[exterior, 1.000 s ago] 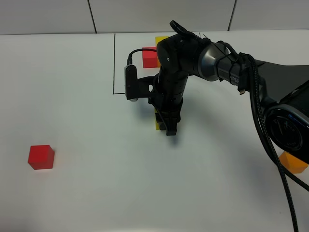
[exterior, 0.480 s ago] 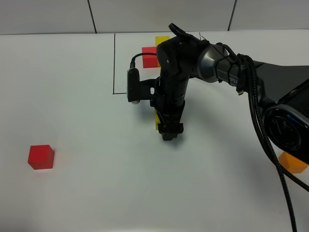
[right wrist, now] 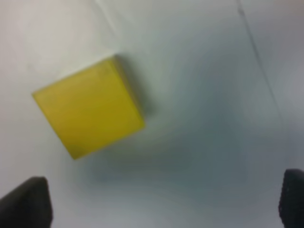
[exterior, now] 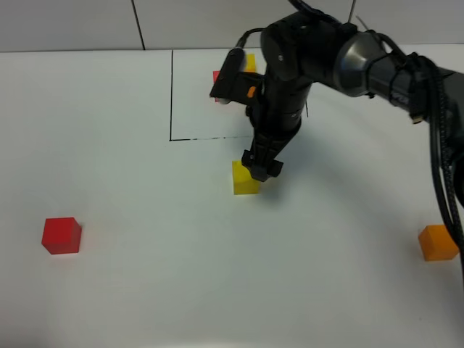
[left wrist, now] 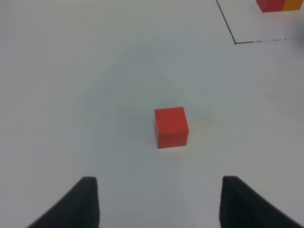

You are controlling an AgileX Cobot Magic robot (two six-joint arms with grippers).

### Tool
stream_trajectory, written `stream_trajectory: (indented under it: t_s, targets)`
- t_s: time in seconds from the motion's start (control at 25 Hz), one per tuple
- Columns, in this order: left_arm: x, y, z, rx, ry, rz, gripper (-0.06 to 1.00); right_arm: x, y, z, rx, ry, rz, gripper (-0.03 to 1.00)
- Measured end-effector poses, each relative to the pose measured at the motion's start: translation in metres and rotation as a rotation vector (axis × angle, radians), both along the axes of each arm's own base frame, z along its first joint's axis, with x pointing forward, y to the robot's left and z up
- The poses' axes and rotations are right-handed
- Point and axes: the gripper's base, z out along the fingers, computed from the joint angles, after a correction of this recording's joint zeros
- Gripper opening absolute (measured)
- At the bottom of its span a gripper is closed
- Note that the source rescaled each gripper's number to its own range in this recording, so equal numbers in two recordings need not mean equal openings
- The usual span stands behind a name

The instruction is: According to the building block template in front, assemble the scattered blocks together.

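The template, a red (exterior: 216, 76), orange and yellow (exterior: 250, 61) cube trio inside a thin black drawn frame (exterior: 172, 94), is mostly hidden behind my right arm; its red and orange cubes show in the left wrist view (left wrist: 268, 4). The loose yellow cube (exterior: 245, 180) (right wrist: 89, 114) lies just in front of the frame line. My right gripper (exterior: 262, 167) (right wrist: 159, 204) hangs open and empty just above it, toward its right. The loose red cube (exterior: 61, 235) (left wrist: 171, 127) lies at the front left, ahead of my open left gripper (left wrist: 164, 204). The loose orange cube (exterior: 438, 242) lies at the far right.
The white table (exterior: 145, 290) ends at a tiled wall (exterior: 72, 22) behind the frame. My right arm's cables (exterior: 442, 167) hang along the right side above the orange cube.
My right arm has lifted and swung back to the right, off the yellow cube, which now lies free on the table. The red and orange cubes have not moved.
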Motion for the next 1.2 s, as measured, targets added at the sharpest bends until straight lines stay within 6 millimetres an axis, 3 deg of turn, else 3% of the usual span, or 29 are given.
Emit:
stream_trajectory:
  t_s: [0.2, 0.36, 0.48, 0.68, 0.88, 1.08, 1.2]
  targets:
    - [0.0, 0.0, 0.0, 0.0, 0.0, 0.0, 0.24, -0.028, -0.058, 0.002, 0.042, 0.006, -0.265, 0.93]
    - [0.0, 0.0, 0.0, 0.0, 0.0, 0.0, 0.24, -0.067, -0.114, 0.015, 0.102, -0.03, -0.489, 0.92]
    - [0.0, 0.0, 0.0, 0.0, 0.0, 0.0, 0.24, -0.096, -0.155, 0.011, 0.103, -0.013, -0.651, 0.92]
    - [0.0, 0.0, 0.0, 0.0, 0.0, 0.0, 0.24, -0.126, -0.207, -0.002, 0.094, 0.022, -0.878, 0.92]
    - [0.0, 0.0, 0.0, 0.0, 0.0, 0.0, 0.24, -0.13, -0.227, -0.007, 0.117, 0.03, -0.996, 0.9]
    - [0.0, 0.0, 0.0, 0.0, 0.0, 0.0, 0.24, -0.13, -0.23, -0.008, 0.147, 0.027, -1.041, 0.89]
    - [0.0, 0.0, 0.0, 0.0, 0.0, 0.0, 0.24, -0.136, -0.231, -0.019, 0.152, 0.026, -1.049, 0.88]
